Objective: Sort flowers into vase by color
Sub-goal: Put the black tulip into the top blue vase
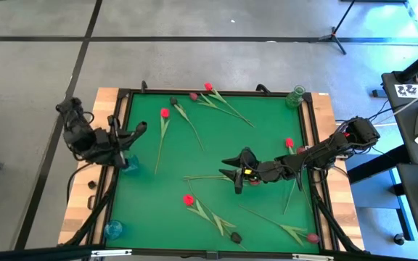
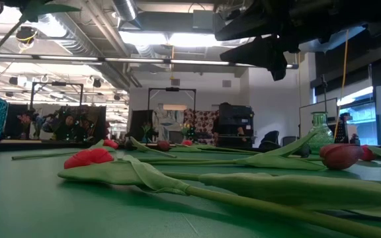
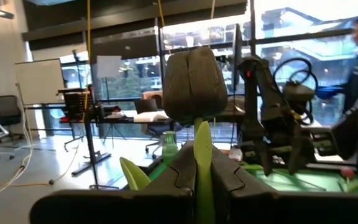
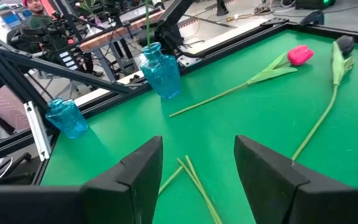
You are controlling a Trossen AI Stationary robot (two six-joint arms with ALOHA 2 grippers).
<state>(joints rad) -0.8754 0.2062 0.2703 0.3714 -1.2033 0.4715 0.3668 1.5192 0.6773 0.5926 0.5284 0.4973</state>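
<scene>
Red and dark tulips lie flat and scattered on the green mat (image 1: 267,145), among them a red one (image 1: 188,199). My left gripper (image 1: 130,133) is at the mat's left edge, above a blue vase (image 1: 129,164). It is shut on a dark-headed tulip (image 3: 194,81). A thin green stem (image 4: 148,25) rises from that vase (image 4: 160,71). My right gripper (image 1: 235,172) hangs open over the middle of the mat. Two loose stems (image 4: 194,180) lie below the gap between its fingers, untouched. My left gripper pinches the dark tulip's green stem (image 3: 202,163) between its two fingers (image 3: 182,177), a short way below the head. The head sticks out past the fingertips. The tulip is lifted clear of the mat, and a leaf (image 3: 132,174) shows beside the fingers.
A second blue vase (image 1: 113,230) stands at the mat's near left corner and a green vase (image 1: 296,96) at the far right corner. A raised black frame (image 1: 216,92) borders the mat. People sit in the room behind (image 2: 65,125).
</scene>
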